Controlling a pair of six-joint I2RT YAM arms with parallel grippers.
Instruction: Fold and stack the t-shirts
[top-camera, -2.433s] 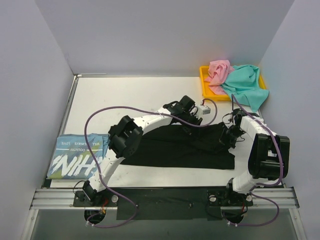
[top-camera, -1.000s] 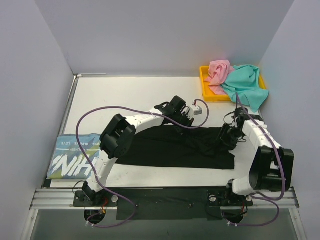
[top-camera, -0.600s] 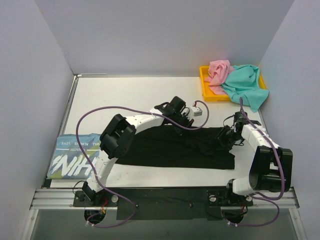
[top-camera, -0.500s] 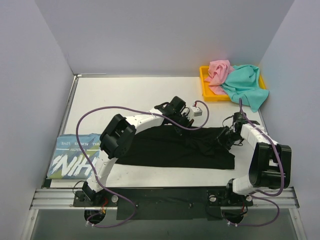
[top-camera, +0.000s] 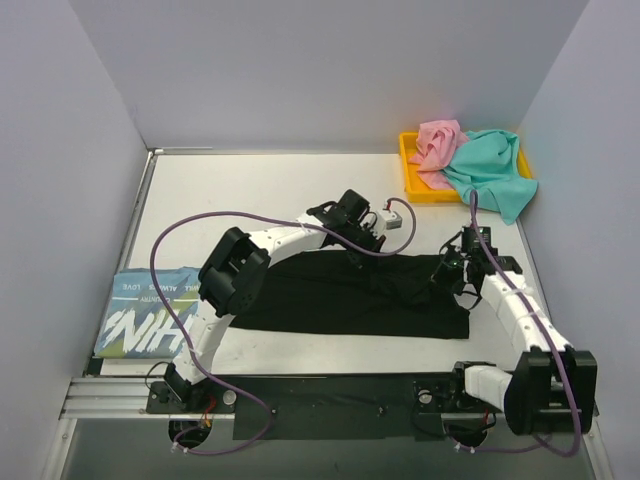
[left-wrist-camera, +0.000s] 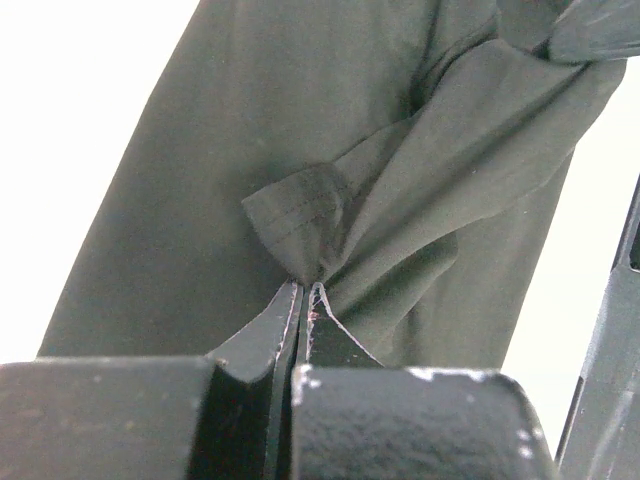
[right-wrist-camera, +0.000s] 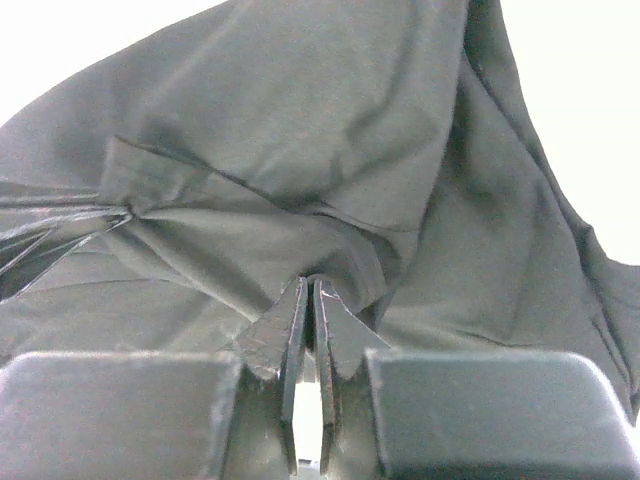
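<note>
Top external view: the black t-shirt (top-camera: 340, 300) lies spread flat across the near middle of the table (top-camera: 250, 190), laid out for folding. The left gripper (top-camera: 362, 256) comes down on its far edge near the middle, and the right gripper (top-camera: 448, 270) is raised at its right end. The left one is low at the cloth while the right one holds it up a little, probably so the two can lift one side together and fold it over. A light blue t-shirt (top-camera: 150, 315) lies folded at the near left edge, apparently the base of the stack. The pink t-shirt (top-camera: 437, 140) and teal t-shirt (top-camera: 490, 175) sit bunched in the yellow tray (top-camera: 410, 178) at the far right corner, the teal one spilling over its rim.

Left wrist view: the fingers (left-wrist-camera: 268, 332) are pressed together with a pleat of the black t-shirt caught at the tips. Creases fan out from that pinch, so the cloth seems lightly pulled.

Right wrist view: the jaws show only a slit between them, and a hemmed fold of the black t-shirt bunches at the tips. It looks like a pinch on a thin layer.
</note>
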